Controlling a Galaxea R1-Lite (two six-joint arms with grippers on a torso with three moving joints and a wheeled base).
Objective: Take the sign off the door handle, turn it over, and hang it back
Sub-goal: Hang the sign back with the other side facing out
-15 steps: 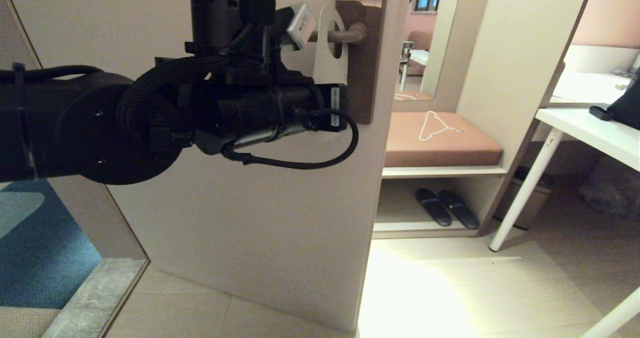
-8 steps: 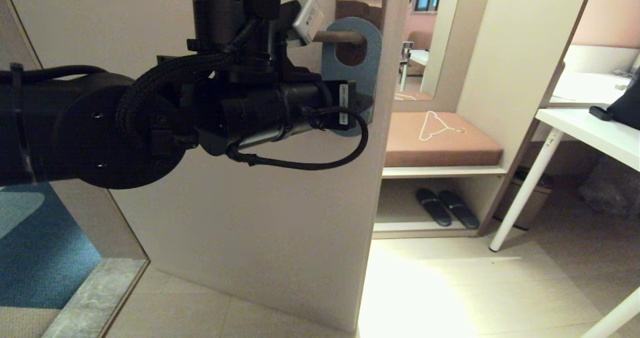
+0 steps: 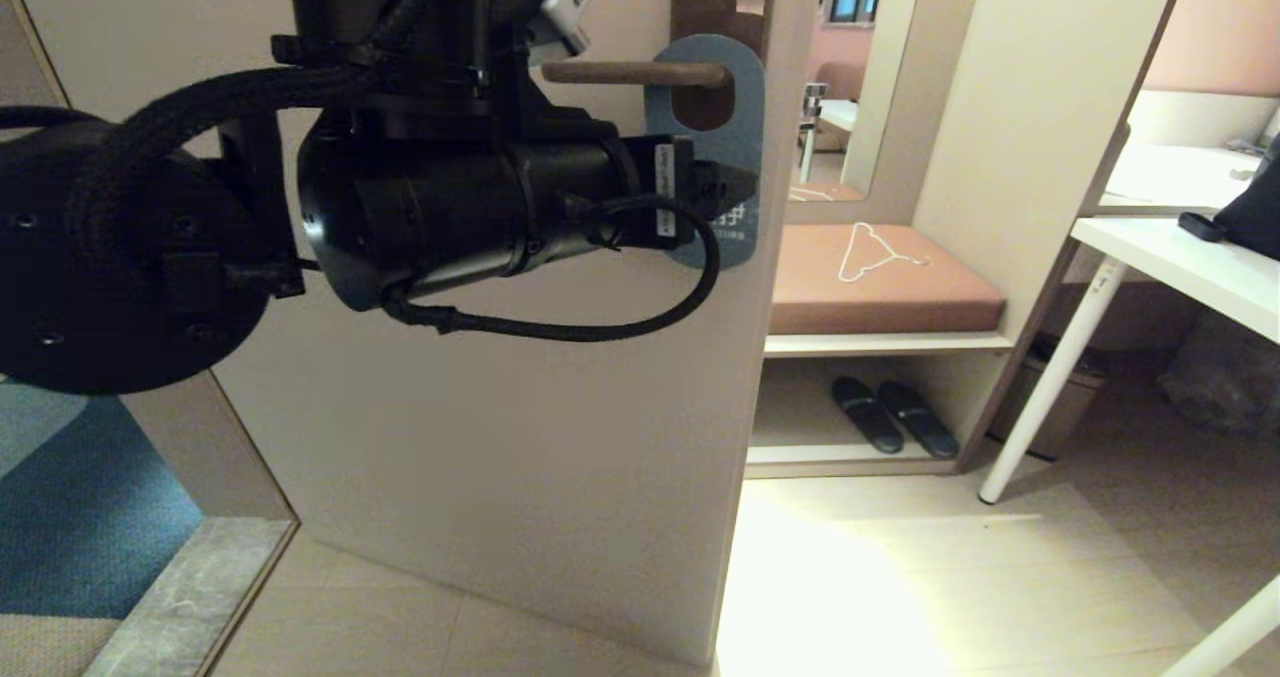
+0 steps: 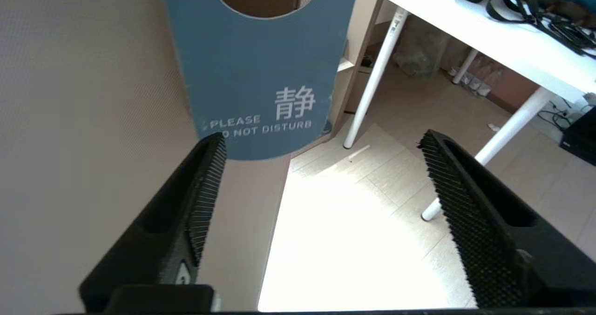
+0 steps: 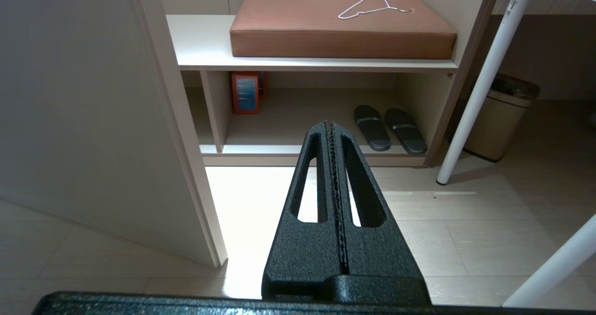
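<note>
Left gripper (image 4: 321,152): jaws wide apart, holding nothing, just below the lower edge of the sign (image 4: 260,73). The sign (image 3: 735,137) hangs blue side out on the door handle (image 3: 630,73), at 12 o'clock from the jaws. Right gripper (image 5: 331,133): jaws pressed together, empty, parked pointing toward slippers (image 5: 389,128).

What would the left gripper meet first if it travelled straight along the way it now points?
Probably the sign, hanging blue side out on the door handle. The open left gripper points at its lower edge, with the door behind. Depth is unclear, so it might slip just beneath.
</note>
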